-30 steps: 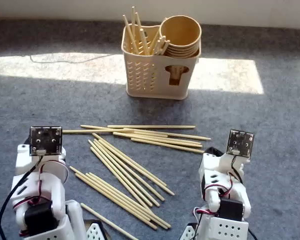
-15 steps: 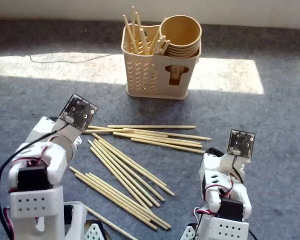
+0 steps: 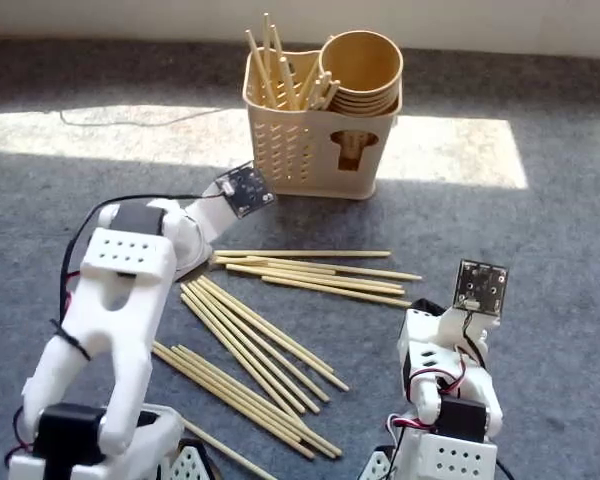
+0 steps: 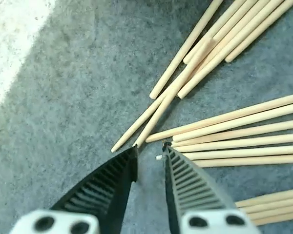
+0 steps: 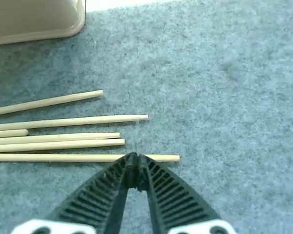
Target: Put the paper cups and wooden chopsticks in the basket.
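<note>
Across grey carpet point(image 3: 540, 260), loose chopsticks point(image 3: 255, 330), cable point(image 3: 130, 123) beside basket point(image 3: 290, 150)

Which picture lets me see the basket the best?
The high view: the whole basket stands there with paper cups and chopsticks inside. The right wrist view catches one bottom corner of it.

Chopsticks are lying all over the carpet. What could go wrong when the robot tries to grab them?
1. The chopsticks lie packed side by side and some cross, so the open left gripper might pinch several at once or just push them apart.
2. They lie flat on the carpet, so a thin stick could slip out of the grip.
3. The basket holds upright sticks and stacked paper cups, so a new stick might bump them or miss.
</note>
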Available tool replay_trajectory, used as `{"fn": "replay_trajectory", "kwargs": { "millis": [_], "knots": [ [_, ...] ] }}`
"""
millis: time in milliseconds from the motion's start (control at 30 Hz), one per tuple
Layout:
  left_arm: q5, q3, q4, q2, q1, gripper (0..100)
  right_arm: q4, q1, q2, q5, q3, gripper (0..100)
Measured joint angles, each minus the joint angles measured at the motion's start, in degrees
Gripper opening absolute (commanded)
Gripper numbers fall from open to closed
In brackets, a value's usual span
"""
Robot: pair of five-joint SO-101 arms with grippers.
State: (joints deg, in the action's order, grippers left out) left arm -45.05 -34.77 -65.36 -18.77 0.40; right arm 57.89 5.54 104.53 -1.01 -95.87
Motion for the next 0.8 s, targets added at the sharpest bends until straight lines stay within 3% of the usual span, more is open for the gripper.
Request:
{"fn": "replay_trajectory", "kwargs": {
  "millis": [400,800],
  "knots": [
    [-5.54,11.43,0.09,21.1,1.67,10,0.0,0.0,0.0,0.0,0.0,0.6],
    [-7.74,11.6,0.35,23.65,1.67,10,0.0,0.0,0.0,0.0,0.0,0.6]
  ]
}}
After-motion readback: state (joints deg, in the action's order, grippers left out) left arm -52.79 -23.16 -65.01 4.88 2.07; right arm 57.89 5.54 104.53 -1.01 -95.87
